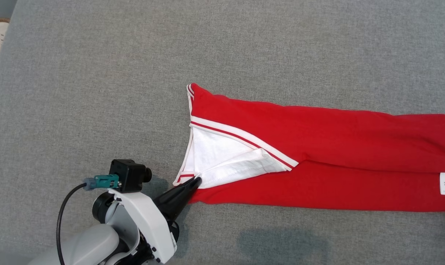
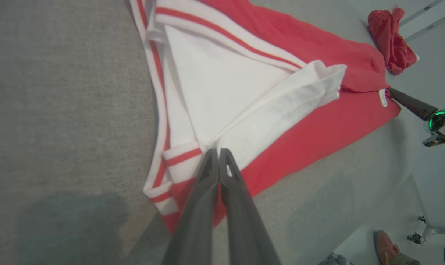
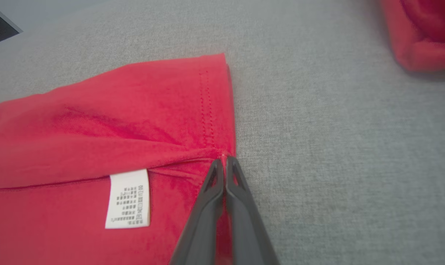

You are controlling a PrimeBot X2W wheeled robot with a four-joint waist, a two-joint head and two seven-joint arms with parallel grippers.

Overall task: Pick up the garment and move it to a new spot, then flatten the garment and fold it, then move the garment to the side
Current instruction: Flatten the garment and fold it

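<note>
A red garment (image 1: 318,147), folded into a long strip, is laid across a grey cloth surface (image 1: 97,73), its long axis running left to right. Its white-trimmed end is pinched by the left gripper (image 1: 196,181), fingers pressed together. The hem end is pinched likewise by the right gripper (image 3: 224,160) (each arm nearest its own end). A second red bundle (image 2: 391,40) is seen beyond.

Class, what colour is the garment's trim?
White with a thin red stripe; the trim shows best in the left wrist view.

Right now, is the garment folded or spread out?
Folded lengthwise: the garment lies as a narrow strip, one red layer lapped over another.
</note>
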